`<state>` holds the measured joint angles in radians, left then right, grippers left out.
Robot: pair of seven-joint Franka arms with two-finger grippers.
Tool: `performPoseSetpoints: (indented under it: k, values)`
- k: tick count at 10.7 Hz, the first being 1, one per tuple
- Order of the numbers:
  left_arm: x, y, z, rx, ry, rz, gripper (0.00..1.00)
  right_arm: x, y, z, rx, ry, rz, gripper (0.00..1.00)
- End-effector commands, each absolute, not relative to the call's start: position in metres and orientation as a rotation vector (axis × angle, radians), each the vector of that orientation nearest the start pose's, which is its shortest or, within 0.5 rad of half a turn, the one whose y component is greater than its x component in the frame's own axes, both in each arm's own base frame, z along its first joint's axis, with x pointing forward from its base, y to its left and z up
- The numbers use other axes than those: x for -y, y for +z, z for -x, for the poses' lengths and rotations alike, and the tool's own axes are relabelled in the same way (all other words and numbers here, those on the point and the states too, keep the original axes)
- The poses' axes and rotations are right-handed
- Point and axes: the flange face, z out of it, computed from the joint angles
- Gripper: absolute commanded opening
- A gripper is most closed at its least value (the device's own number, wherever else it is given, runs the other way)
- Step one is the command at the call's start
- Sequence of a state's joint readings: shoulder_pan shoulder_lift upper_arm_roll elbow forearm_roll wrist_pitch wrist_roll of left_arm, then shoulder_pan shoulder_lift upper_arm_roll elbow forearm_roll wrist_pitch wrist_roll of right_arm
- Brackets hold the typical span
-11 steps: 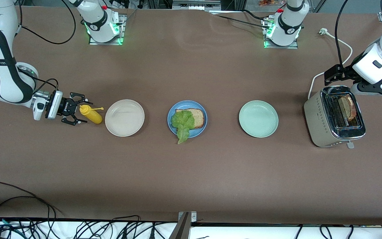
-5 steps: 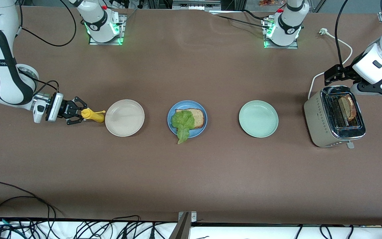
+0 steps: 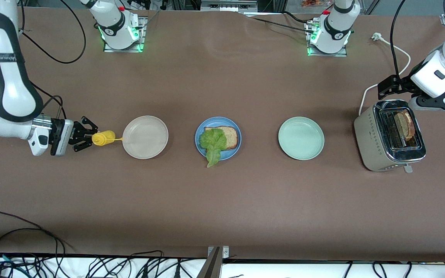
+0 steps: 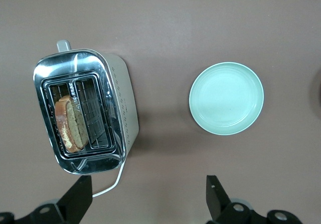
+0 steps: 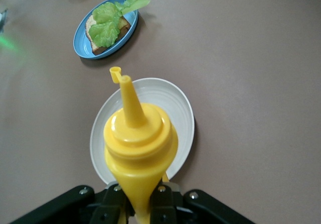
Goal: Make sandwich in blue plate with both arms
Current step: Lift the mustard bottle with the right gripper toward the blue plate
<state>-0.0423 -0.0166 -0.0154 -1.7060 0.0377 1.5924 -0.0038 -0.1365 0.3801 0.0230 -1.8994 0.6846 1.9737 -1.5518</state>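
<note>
- The right gripper (image 3: 87, 138) was seen beside the beige plate (image 3: 145, 137), its fingers clamped on a yellow squeeze bottle (image 3: 103, 138) whose nozzle pointed at that plate.
- The blue plate (image 3: 200, 143) was set mid-tabletop, carrying one toast slice (image 3: 230, 136) under a lettuce leaf (image 3: 212, 143).
- The left gripper (image 4: 145, 204) was held over the tabletop beside the toaster (image 3: 377, 143), its fingers apart and empty.
- A second toast slice (image 3: 404, 125) was standing in the toaster's slot.

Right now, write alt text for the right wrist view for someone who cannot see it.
The right gripper is shut on a yellow squeeze bottle, its nozzle pointing over a beige-white plate on the brown table. Past that, the blue plate holds a toast slice topped with lettuce.
</note>
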Motion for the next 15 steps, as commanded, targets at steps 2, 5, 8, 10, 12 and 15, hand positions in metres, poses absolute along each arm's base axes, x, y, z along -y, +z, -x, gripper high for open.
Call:
performPoseSetpoints:
  k: [2, 5, 8, 10, 12, 15]
  values:
    - [0.027, 0.577, -0.545, -0.117, 0.140, 3.104, 1.00, -0.033, 0.366, -0.625, 1.290, -0.042, 2.347, 0.10]
    - [0.027, 0.577, -0.545, -0.117, 0.140, 3.104, 1.00, -0.138, 0.403, -0.634, 1.413, 0.117, 2.568, 0.10]
    - [0.027, 0.577, -0.545, -0.117, 0.140, 3.104, 1.00, -0.234, 0.396, -0.621, 1.576, 0.246, 2.733, 0.11]
    - [0.027, 0.577, -0.545, -0.117, 0.140, 3.104, 1.00, -0.303, 0.381, -0.610, 1.777, 0.311, 2.834, 0.11]
    - [0.027, 0.577, -0.545, -0.117, 0.140, 3.104, 1.00, -0.361, 0.363, -0.593, 1.973, 0.348, 2.908, 0.11]
    - [0.027, 0.577, -0.545, -0.117, 0.140, 3.104, 1.00, -0.439, 0.324, -0.562, 2.395, 0.474, 2.910, 0.11]
